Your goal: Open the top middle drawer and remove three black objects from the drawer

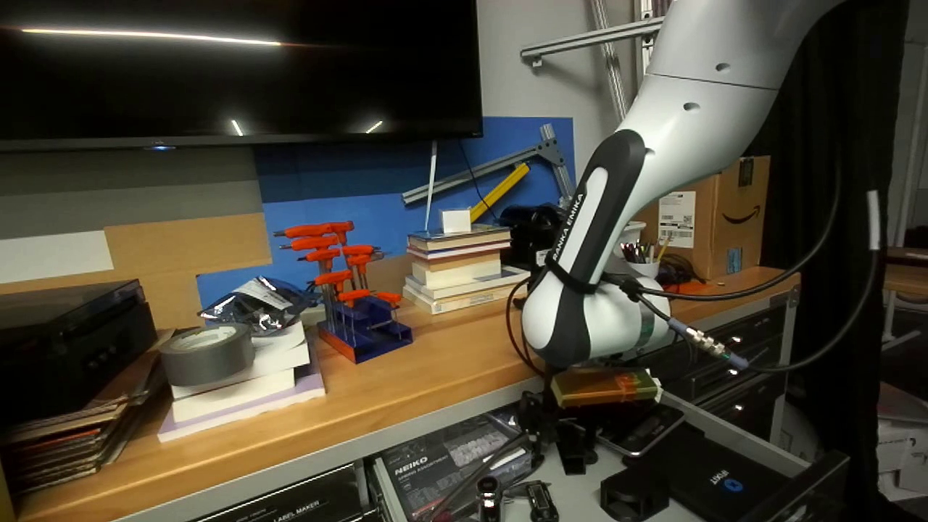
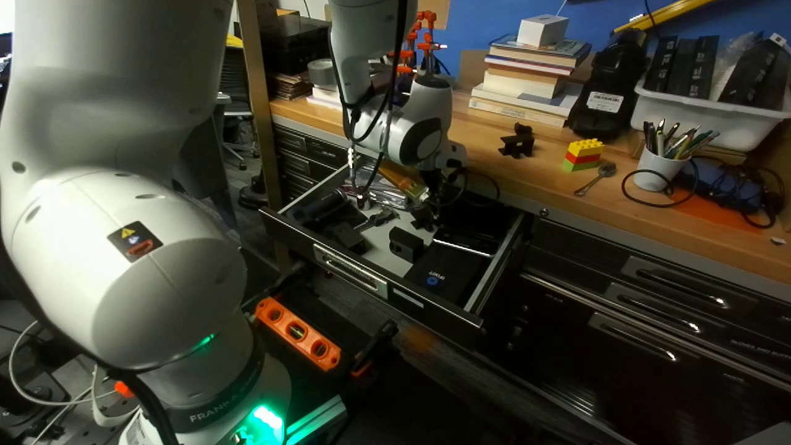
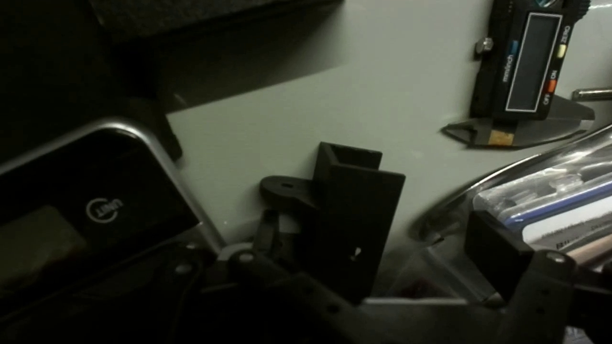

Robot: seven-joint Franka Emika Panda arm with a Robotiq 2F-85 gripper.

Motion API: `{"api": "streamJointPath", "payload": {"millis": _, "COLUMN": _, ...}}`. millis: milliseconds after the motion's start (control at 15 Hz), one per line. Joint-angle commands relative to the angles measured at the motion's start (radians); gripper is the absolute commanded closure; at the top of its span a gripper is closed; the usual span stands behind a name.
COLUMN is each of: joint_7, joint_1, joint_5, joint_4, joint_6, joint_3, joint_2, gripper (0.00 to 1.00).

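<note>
One black bracket (image 3: 358, 215) is seen between the fingers of the gripper (image 3: 377, 234), which are spread wide with nothing held; it is placed nearer one finger, and contact cannot be told. The top middle drawer (image 2: 351, 270) is drawn out beneath the gripper, so the removing step is judged to be in hand. Well apart from the gripper, a similar dark piece (image 2: 518, 145) is seen on the wooden benchtop (image 2: 537, 179), from which part of the count may be supposed done. Next, the fingers should be centred and brought together across the bracket's walls, with the shiny packaging (image 3: 535, 177) by the farther finger kept out of the grip.

On the bracket, thin matte walls are joined into a channel, with a rounded lug at one side. Ahead of the fingertips, a chunky, grainy black block (image 3: 215, 21), perhaps another target, is rested on the smooth pale floor (image 3: 406, 71); beside the nearer finger, a glossy device (image 3: 114, 186) is edged in silver.
</note>
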Motion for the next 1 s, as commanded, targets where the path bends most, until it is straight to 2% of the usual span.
{"api": "streamJointPath", "payload": {"millis": 0, "joint_7": -0.023, "joint_1": 0.003, "joint_5": 0.015, "joint_4": 0.039, "joint_6": -0.008, "joint_3": -0.007, "joint_2": 0.028, "gripper": 0.00}}
{"api": "streamJointPath", "payload": {"millis": 133, "joint_7": -0.021, "joint_1": 0.006, "joint_5": 0.013, "joint_4": 0.040, "joint_6": -0.006, "joint_3": -0.011, "joint_2": 0.033, "gripper": 0.04}}
{"api": "streamJointPath", "payload": {"millis": 200, "joint_7": -0.022, "joint_1": 0.006, "joint_5": 0.012, "joint_4": 0.040, "joint_6": -0.006, "joint_3": -0.013, "joint_2": 0.033, "gripper": 0.25}}
{"api": "streamJointPath", "payload": {"millis": 333, "joint_7": -0.015, "joint_1": 0.016, "joint_5": 0.005, "joint_4": 0.037, "joint_6": 0.003, "joint_3": -0.024, "joint_2": 0.032, "gripper": 0.30}}
{"api": "streamJointPath", "payload": {"millis": 600, "joint_7": -0.004, "joint_1": 0.029, "joint_5": -0.001, "joint_4": 0.038, "joint_6": -0.003, "joint_3": -0.043, "joint_2": 0.030, "gripper": 0.63}}
{"api": "streamJointPath", "payload": {"millis": 800, "joint_7": 0.011, "joint_1": 0.054, "joint_5": -0.015, "joint_4": 0.034, "joint_6": -0.010, "joint_3": -0.072, "joint_2": 0.024, "gripper": 0.83}}
{"api": "streamJointPath", "payload": {"millis": 933, "joint_7": 0.027, "joint_1": 0.083, "joint_5": -0.031, "joint_4": 0.023, "joint_6": -0.013, "joint_3": -0.106, "joint_2": 0.010, "gripper": 0.85}}
